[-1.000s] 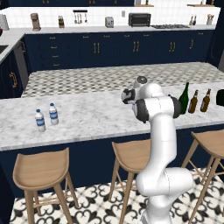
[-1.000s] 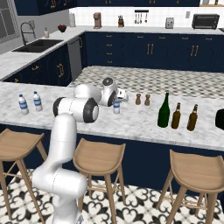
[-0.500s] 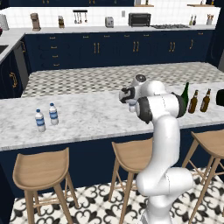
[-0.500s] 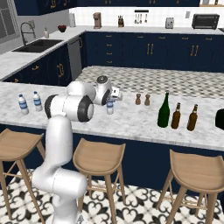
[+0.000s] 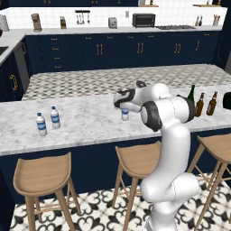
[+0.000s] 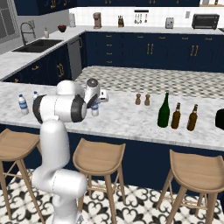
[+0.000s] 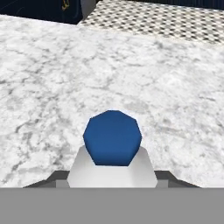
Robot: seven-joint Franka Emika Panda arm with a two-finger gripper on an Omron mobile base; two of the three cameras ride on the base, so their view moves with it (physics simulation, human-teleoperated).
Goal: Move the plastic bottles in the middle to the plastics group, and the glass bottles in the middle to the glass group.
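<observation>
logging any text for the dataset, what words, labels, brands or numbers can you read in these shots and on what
None can be read.
Held water bottle in the tool: blue label band, no lettering visible.
Two water bottles at the counter's left end: blue labels, too small to read.
Green wine bottle and two brown beer bottles: no label text visible.
Toaster oven on the back counter: too small to read.

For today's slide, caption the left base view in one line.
End effector carrying a small water bottle over the marble counter toward two matching bottles.

A long marble counter (image 5: 85, 122) carries two water bottles (image 5: 48, 121) at one end, with a green wine bottle (image 6: 164, 110), two brown beer bottles (image 6: 184, 117) and two small shakers (image 6: 142, 99) farther along.
</observation>
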